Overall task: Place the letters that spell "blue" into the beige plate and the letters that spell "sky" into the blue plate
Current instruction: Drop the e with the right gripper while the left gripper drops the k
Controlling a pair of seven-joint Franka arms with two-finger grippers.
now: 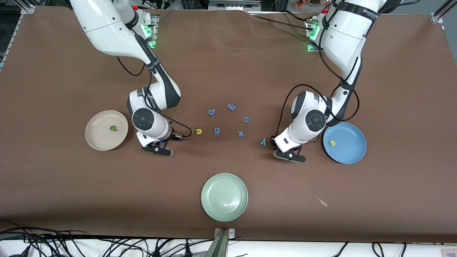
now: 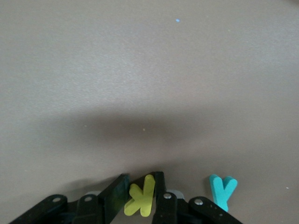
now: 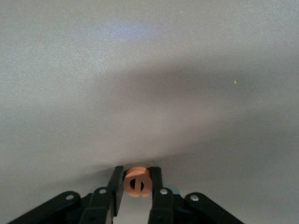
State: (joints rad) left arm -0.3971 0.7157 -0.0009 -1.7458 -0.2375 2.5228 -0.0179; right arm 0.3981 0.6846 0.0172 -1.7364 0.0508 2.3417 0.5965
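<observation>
My left gripper (image 1: 273,142) is down at the table, and in the left wrist view it (image 2: 140,176) is shut on the yellow k (image 2: 142,196). The teal y (image 2: 222,189) lies just beside it (image 1: 263,142). My right gripper (image 1: 177,136) is also down at the table, and in the right wrist view it (image 3: 137,169) is shut on the orange e (image 3: 137,182). The dark green l (image 1: 192,132) and yellow u (image 1: 199,131) lie close to its fingers. A dark green b (image 1: 113,128) lies in the beige plate (image 1: 96,139). A yellow s (image 1: 332,143) lies in the blue plate (image 1: 351,151).
Several periwinkle letters (image 1: 231,106) are scattered on the brown table between the two grippers. A pale green plate (image 1: 224,197) stands nearer to the front camera, midway along the table. A small scrap (image 1: 322,202) lies near it.
</observation>
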